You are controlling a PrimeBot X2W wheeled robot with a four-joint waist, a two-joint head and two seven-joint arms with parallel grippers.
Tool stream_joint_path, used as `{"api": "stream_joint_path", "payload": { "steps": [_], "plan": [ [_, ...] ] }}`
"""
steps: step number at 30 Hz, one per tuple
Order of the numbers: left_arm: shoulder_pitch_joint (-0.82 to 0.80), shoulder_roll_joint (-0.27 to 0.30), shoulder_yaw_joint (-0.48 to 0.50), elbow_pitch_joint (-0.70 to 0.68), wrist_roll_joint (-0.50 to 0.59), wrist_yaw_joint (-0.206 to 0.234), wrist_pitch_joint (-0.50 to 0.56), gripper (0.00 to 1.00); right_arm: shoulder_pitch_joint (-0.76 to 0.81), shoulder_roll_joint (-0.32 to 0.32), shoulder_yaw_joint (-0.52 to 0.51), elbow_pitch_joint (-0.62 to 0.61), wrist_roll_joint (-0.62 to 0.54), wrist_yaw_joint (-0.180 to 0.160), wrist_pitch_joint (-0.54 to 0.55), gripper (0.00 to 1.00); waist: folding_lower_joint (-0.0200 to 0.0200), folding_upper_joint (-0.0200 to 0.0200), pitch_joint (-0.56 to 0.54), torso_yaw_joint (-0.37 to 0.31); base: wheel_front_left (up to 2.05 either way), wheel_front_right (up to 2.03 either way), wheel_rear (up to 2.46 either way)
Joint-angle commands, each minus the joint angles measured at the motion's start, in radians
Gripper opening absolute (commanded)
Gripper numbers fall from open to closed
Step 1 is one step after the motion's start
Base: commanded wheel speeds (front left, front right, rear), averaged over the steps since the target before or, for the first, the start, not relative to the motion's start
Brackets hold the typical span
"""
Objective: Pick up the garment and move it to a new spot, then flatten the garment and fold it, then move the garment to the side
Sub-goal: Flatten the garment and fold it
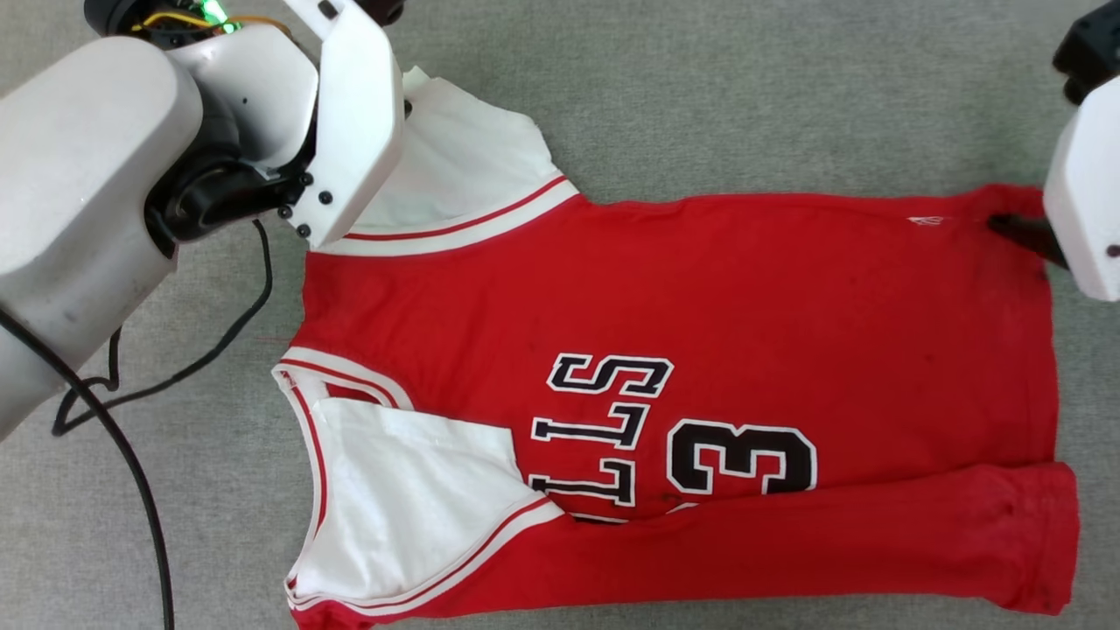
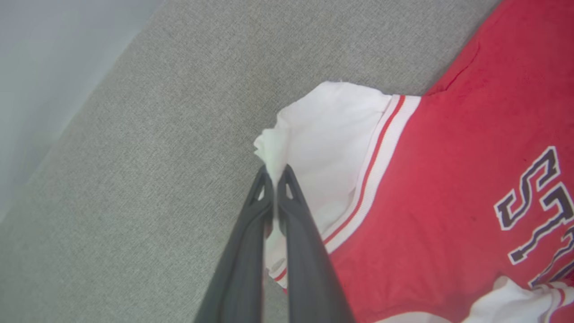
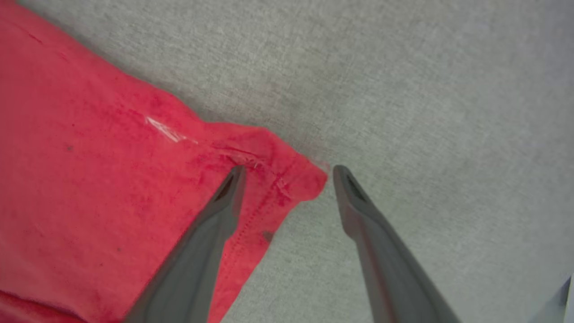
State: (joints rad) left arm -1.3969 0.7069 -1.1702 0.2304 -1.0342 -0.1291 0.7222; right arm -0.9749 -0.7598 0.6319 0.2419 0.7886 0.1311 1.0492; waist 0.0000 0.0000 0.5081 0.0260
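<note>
Red cloth doubled over along the near edge: that fold [image 1: 831, 542] of the jersey [image 1: 744, 289], spread flat on the grey cover [image 1: 700, 87], looks loose and could flop open if the far side gets tugged. Farther back, the left gripper [image 2: 274, 177] is pressed together on a small pinch of white sleeve [image 2: 327, 130]; so thin a bite may slip. The right gripper [image 3: 289, 169] stands spread across the far hem corner [image 3: 273, 188], one finger over cloth, one over the cover. Closing there could miss a layer, and a one-sided lift would skew everything.
</note>
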Motion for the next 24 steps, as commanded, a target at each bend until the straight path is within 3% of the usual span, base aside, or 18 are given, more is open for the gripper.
{"api": "stream_joint_path", "payload": {
  "steps": [1, 9, 10, 12, 19, 24],
  "plan": [
    [-0.017, -0.004, -0.006, -0.001, -0.007, 0.000, -0.010, 0.00, -0.002, 0.019, 0.008, 0.032, -0.007, -0.001, -0.023, 1.00, 0.0000, 0.0000, 0.016, 0.011, 0.00, 0.00, 0.00],
    [-0.038, 0.009, -0.034, 0.001, -0.016, 0.000, -0.040, 0.00, 0.082, 0.078, 0.084, 0.145, 0.011, -0.001, -0.089, 1.00, 0.0000, 0.0000, 0.040, 0.017, 0.00, 0.00, 0.00],
    [-0.040, 0.014, -0.040, 0.006, -0.016, 0.000, -0.046, 0.00, 0.085, 0.088, 0.095, 0.154, 0.023, -0.001, -0.118, 0.04, 0.0000, 0.0000, 0.041, 0.013, 0.00, 0.00, 0.00],
    [-0.039, 0.016, -0.045, 0.010, -0.018, 0.000, -0.049, 0.00, 0.082, 0.092, 0.097, 0.161, 0.030, -0.001, -0.134, 0.00, 0.0000, 0.0000, 0.038, 0.010, 0.00, 0.00, 0.00],
    [-0.005, 0.029, -0.068, 0.026, -0.033, 0.000, -0.100, 0.00, 0.045, 0.065, 0.108, 0.146, 0.050, 0.000, -0.279, 0.00, 0.0000, 0.0000, -0.045, -0.002, 0.00, 0.00, 0.00],
    [0.054, 0.072, -0.087, -0.023, -0.057, 0.000, -0.127, 0.00, 0.098, -0.005, 0.153, 0.083, 0.100, -0.001, -0.387, 0.00, 0.0000, 0.0000, -0.154, -0.001, 0.00, 0.00, 0.00]
  ]
}}
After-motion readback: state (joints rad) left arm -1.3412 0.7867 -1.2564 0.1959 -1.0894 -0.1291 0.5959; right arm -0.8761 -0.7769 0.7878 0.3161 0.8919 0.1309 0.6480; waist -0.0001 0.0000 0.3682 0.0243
